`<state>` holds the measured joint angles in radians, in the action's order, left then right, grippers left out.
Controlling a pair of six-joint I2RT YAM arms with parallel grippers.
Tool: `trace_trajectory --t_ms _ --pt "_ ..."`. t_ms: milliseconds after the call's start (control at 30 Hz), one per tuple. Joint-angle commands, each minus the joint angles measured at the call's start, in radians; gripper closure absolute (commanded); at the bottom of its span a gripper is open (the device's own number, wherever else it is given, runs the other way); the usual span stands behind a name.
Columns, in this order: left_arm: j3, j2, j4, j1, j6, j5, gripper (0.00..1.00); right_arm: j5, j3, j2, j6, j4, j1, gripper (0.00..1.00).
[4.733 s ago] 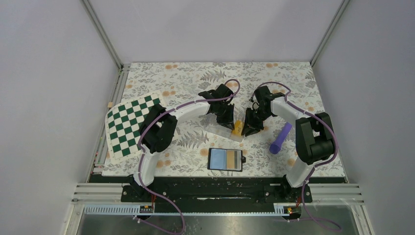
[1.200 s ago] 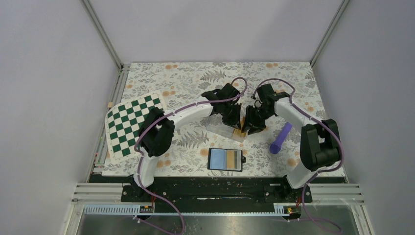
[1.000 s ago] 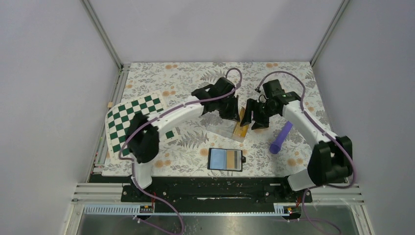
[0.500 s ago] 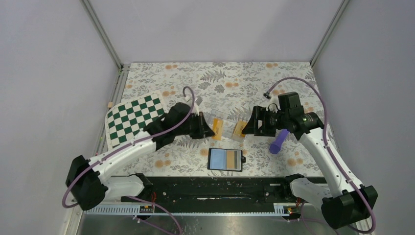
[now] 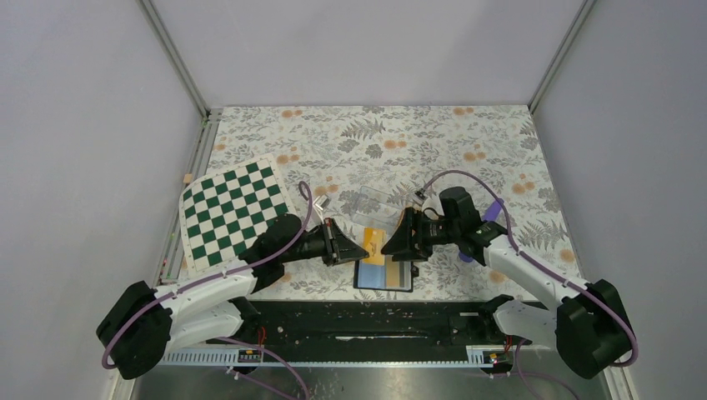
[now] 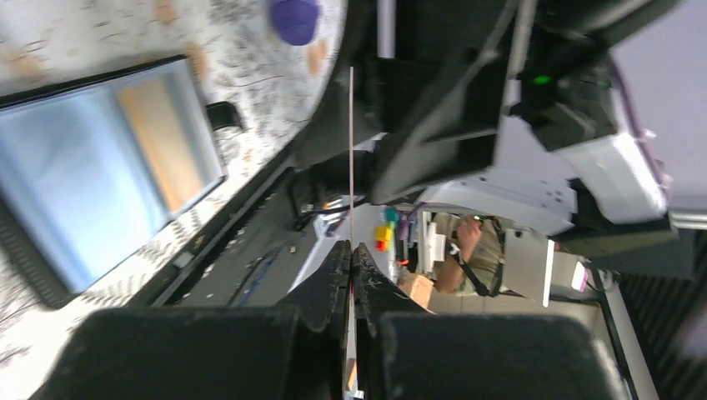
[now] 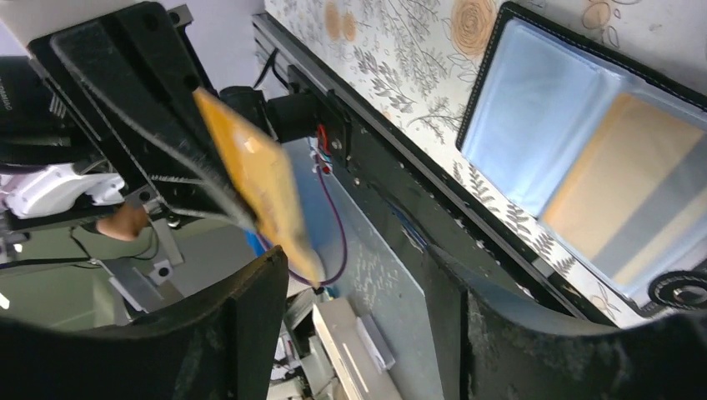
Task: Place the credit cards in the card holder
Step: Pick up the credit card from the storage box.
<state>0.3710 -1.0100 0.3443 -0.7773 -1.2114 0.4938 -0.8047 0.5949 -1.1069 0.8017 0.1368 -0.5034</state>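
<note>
My left gripper (image 5: 360,247) is shut on one of the orange credit cards (image 5: 375,242) and holds it upright just above the open card holder (image 5: 385,279). In the left wrist view the card (image 6: 351,150) shows edge-on as a thin line rising from the closed jaws (image 6: 351,244). My right gripper (image 5: 398,243) faces it from the right, jaws open (image 7: 358,258); the card's (image 7: 258,183) lower end hangs near its left fingertip (image 7: 271,275). The black holder (image 7: 500,50) lies flat on the table. Another orange card (image 7: 621,179) sits in its pale blue pockets.
A clear plastic box (image 5: 377,202) lies just behind the grippers. The purple cylinder (image 5: 490,213) is partly hidden behind the right arm. A green-and-white checkered board (image 5: 232,210) lies at the left. The table's near edge rail (image 5: 358,312) runs just in front of the holder.
Both arms have swung from the clear box toward the near edge. The left gripper carried the card with it to above the card holder, and the right gripper followed, facing it.
</note>
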Motion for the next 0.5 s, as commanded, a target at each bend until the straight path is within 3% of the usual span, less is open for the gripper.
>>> trace_trajectory --t_ms 0,233,467 --pt "0.022 -0.011 0.238 0.004 -0.069 0.084 1.00 -0.071 -0.012 -0.004 0.133 -0.246 -0.006 0.34" --pt "0.024 -0.046 0.273 0.003 -0.090 0.100 1.00 -0.122 -0.020 -0.009 0.219 -0.409 -0.006 0.45" --pt "0.012 -0.050 0.277 0.003 -0.098 0.078 1.00 -0.148 -0.019 0.014 0.237 -0.417 -0.006 0.59"
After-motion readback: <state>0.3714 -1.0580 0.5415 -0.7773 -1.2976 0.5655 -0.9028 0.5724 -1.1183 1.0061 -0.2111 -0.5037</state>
